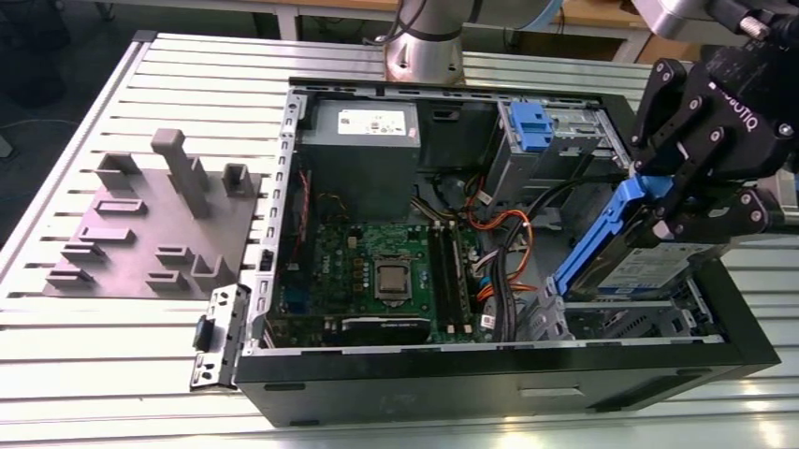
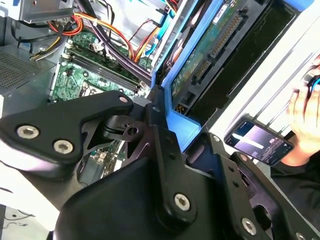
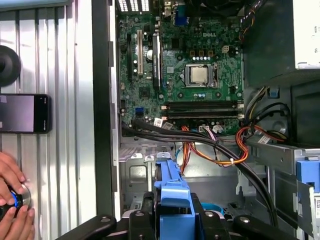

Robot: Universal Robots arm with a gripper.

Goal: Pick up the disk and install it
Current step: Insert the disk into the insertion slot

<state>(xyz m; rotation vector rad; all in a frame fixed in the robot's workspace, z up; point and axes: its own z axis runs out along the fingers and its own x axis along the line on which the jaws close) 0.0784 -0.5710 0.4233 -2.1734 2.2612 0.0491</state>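
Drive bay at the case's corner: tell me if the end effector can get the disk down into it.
Probably yes: the end effector holds the disk tilted right over that corner, and no cable seems to cross beneath.

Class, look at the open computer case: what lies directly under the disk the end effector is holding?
Under the tilted disk, gripped by the end effector, sits a metal drive bay. The disk covers the bay's far part.

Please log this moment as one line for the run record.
claw: shut on disk | disk: tilted, over the computer case drive bay on exterior view's right | install: not yet seated
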